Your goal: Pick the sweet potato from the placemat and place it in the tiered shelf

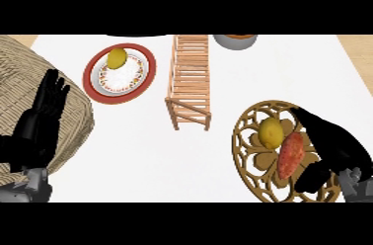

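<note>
The sweet potato, reddish-orange and elongated, lies on the round golden openwork placemat at the lower right, next to a yellow lemon. My right hand hovers over the placemat's right side, right beside the sweet potato. Its fingers reach up and left past the vegetable and its thumb sits lower, without curling round it. The wooden tiered shelf stands at the centre, running away from me. My left hand rests open at the far left, fingers up.
A woven wicker basket lies under the left hand. A red-rimmed plate carrying a second lemon sits left of the shelf. A grey bowl shows at the top edge. White counter lies between shelf and placemat.
</note>
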Available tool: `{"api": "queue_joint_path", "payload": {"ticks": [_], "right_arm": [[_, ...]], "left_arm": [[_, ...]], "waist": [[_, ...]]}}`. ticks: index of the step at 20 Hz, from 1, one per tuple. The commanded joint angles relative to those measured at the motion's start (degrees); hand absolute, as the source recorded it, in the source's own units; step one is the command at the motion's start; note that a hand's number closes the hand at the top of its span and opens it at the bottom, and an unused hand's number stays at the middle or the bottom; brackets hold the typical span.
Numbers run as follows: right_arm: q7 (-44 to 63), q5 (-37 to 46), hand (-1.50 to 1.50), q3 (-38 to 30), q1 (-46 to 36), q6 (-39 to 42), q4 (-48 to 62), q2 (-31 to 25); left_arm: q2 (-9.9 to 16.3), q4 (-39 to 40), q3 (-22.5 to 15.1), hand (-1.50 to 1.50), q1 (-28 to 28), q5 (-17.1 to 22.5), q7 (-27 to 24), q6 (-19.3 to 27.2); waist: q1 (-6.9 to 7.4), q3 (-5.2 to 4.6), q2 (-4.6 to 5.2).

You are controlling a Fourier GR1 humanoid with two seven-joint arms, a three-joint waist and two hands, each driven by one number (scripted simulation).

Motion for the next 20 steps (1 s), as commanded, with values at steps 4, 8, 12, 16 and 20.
{"api": "queue_joint_path", "payload": {"ticks": [4,8,12,16,20], "right_arm": [[-6.7,4.1,-1.50,-2.5,3.5,-1.1,4.2,1.5],[-11.4,7.5,-1.50,-2.3,1.8,-3.9,10.0,4.5],[-9.2,9.4,-1.50,-1.3,3.8,-2.3,5.8,6.8],[-15.8,10.4,-1.50,-4.3,3.7,-3.9,12.6,7.8],[-16.9,12.5,-1.50,-3.4,3.0,-4.3,16.5,11.0]], "left_arm": [[-1.8,0.7,0.6,0.00,1.9,-0.6,2.0,-1.2],[-4.8,3.8,-0.4,0.00,0.4,-3.0,-0.4,0.3],[-3.2,-1.6,0.5,0.00,2.0,-3.1,3.7,-1.5],[-5.3,-0.8,0.1,0.00,3.0,-4.1,2.1,-1.8],[-4.9,2.4,2.6,0.00,2.5,-3.6,0.2,-3.7]], "waist": [[-0.04,-0.60,0.41],[0.03,-0.59,0.51],[-0.03,-0.60,0.37],[0.11,-0.59,0.43],[0.09,-0.60,0.49]]}}
